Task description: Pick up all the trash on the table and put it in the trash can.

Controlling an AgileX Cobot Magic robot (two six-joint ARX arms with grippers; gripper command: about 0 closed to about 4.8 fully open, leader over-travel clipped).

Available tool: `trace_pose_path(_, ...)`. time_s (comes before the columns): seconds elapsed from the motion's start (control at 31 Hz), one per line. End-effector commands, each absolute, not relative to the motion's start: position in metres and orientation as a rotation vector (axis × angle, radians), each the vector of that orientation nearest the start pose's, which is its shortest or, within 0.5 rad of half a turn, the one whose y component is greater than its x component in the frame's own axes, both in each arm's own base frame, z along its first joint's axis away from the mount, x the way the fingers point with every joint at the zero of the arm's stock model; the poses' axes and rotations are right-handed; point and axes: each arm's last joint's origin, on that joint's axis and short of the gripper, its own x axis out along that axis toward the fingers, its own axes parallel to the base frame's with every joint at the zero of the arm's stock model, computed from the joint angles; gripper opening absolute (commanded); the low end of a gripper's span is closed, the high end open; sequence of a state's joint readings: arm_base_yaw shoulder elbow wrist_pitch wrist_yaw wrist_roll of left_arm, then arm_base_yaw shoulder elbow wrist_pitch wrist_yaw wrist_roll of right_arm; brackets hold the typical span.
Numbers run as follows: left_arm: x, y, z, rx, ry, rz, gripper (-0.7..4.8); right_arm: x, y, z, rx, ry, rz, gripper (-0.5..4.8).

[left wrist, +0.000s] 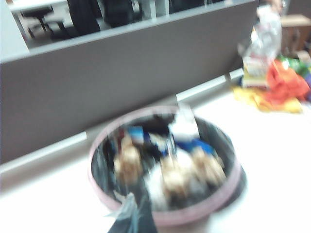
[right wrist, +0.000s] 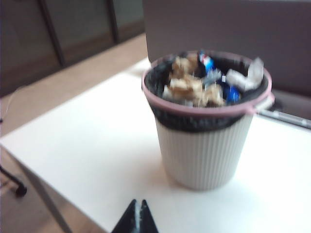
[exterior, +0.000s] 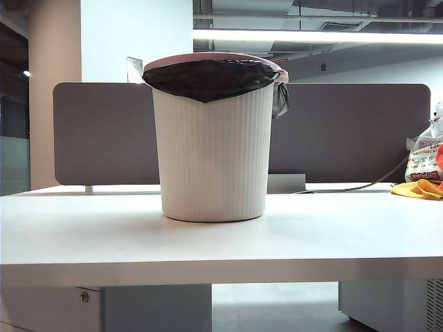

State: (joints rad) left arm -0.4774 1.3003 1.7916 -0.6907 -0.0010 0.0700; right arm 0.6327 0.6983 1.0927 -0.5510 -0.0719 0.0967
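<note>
Dark fingertips of the right gripper [right wrist: 136, 217] show pressed together, closed and empty, above the table [right wrist: 92, 145], near its edge and well short of the trash can [right wrist: 206, 145]. Blurred, the left gripper [left wrist: 132, 216] hangs higher than the can's pink rim [left wrist: 204, 213] and well away from it, also shut on nothing. Three tan paper balls [left wrist: 171, 175] lie inside the can among blue and white scraps. Farther off, a white bag [exterior: 423, 158] and yellow cloth [exterior: 417, 189] rest by the grey divider [exterior: 104, 131].

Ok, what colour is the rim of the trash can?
Pinkish, around a black liner; the trash can rim shows best in the right wrist view.
</note>
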Motion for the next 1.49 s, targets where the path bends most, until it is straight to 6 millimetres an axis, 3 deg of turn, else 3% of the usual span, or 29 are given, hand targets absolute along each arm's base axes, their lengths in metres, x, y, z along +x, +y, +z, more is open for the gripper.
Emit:
trace_pose_path(0.03,0.159,-0.087,0.510,0.101,0.264,-0.629,-0.06,0.086,0.067,0.395,0.051,0.189,0.733,-0.05)
trace_pose_path(0.13,0.118,-0.071,0.511,0.045,0.272,-0.802,-0.06,0.083,0.066,0.372,0.056,0.195,0.768,-0.05)
trace_pose_path(0.23,0.081,-0.052,0.503,0.044,0.235,-0.789,-0.06,0.080,0.065,0.341,0.064,0.177,0.781,-0.05)
trace_pose_path(0.42,0.016,-0.014,0.452,0.025,0.168,-0.658,-0.06,0.076,0.064,0.301,0.078,0.128,0.802,-0.05)
trace_pose_path(0.58,-0.009,0.000,0.401,-0.032,0.083,-0.630,-0.06,0.081,0.069,0.276,0.059,0.161,0.801,-0.05)
trace_pose_path(0.71,-0.002,-0.002,0.357,-0.138,0.052,-0.567,-0.06,0.087,0.075,0.251,0.061,0.153,0.814,-0.05)
trace_pose_path(0.94,0.046,-0.029,0.281,-0.254,0.121,-0.623,-0.06,0.094,0.078,0.202,0.060,0.149,0.768,-0.05)
trace_pose_path(1.13,0.076,-0.045,0.218,-0.278,0.157,-0.634,-0.06,0.093,0.078,0.172,0.044,0.204,0.763,-0.05)
trace_pose_path(1.32,0.086,-0.050,0.174,-0.280,0.227,-0.622,-0.06,0.091,0.076,0.146,0.039,0.261,0.757,-0.05)
trace_pose_path(1.49,0.087,-0.051,0.155,-0.214,0.264,-0.619,-0.06,0.092,0.075,0.144,0.031,0.276,0.728,-0.05)
